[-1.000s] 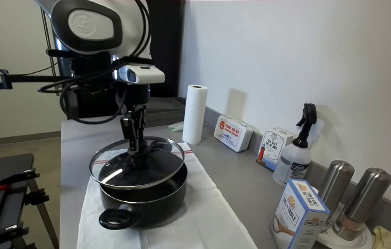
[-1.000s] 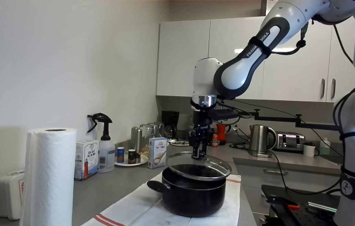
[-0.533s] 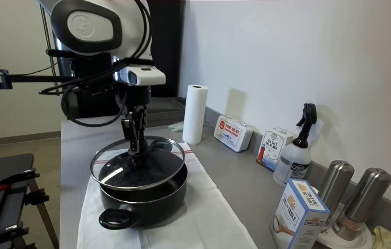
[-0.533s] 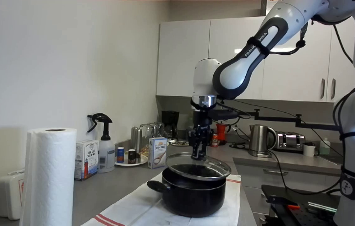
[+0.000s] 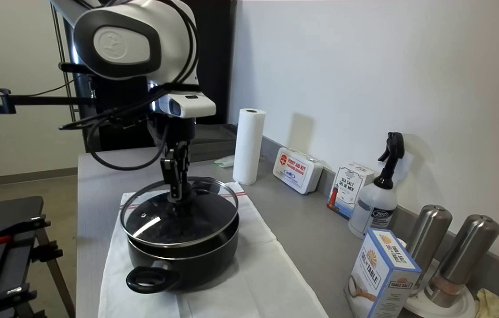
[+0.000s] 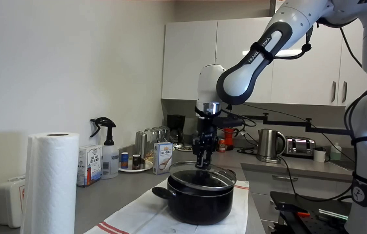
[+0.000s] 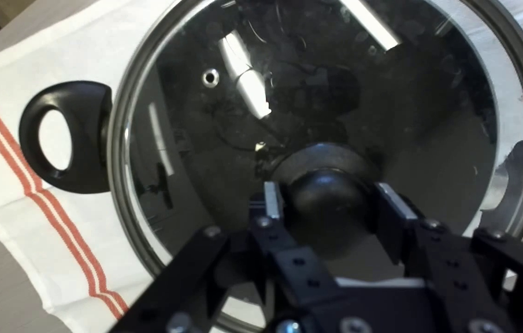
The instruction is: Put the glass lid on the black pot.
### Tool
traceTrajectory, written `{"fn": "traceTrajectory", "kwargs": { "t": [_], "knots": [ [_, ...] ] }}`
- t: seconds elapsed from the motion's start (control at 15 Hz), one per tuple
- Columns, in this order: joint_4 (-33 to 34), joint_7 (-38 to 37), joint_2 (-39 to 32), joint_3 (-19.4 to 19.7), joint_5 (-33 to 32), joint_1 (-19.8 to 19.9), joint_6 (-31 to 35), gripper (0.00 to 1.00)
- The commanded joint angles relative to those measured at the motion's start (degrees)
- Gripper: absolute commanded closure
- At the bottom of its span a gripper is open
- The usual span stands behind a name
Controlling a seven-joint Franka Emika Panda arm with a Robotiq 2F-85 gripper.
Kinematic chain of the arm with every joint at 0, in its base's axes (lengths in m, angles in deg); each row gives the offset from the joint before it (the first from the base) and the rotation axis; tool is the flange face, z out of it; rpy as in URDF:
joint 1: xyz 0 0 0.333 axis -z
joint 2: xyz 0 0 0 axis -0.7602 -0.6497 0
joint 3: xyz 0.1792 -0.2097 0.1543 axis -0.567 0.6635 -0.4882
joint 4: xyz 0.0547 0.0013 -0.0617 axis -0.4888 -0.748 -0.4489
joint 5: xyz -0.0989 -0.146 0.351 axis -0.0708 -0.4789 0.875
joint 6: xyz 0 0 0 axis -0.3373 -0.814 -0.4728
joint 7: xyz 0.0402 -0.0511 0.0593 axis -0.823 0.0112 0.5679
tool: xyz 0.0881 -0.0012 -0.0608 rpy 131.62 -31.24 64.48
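Over the black pot [image 6: 199,208], the glass lid [image 6: 199,179] is held beneath the tool [image 7: 334,201], its black knob [image 7: 328,194] clamped between the fingers [image 7: 271,201]; whether the pot is touched cannot be told.

Glossy glass lid [image 7: 321,118] with smooth metal rim [image 7: 118,152], matt pot [image 6: 199,208], matt cloth towel [image 5: 267,274], shiny metal kettle [image 6: 267,146].

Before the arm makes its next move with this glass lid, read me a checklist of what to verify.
1. Gripper holding the knob: ok, clamped from both sides.
2. Glass lid over the black pot: ok.
3. Glass lid seated, ready to release: not ok; a gap shows on the camera side in both exterior views.
4. Glass lid exactly centred: cannot tell.
5. Black pot upright on the white towel: ok.
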Motion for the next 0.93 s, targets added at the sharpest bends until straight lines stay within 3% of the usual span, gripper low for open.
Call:
{"fn": "traceTrajectory", "kwargs": {
  "t": [0.0, 0.87],
  "knots": [
    [2.71, 1.93, -1.9, 0.72, 0.97, -0.2, 0.73, 0.75],
    [4.81, 4.09, -5.45, 1.34, 3.02, -0.82, 0.61, 0.75]
  ]
}}
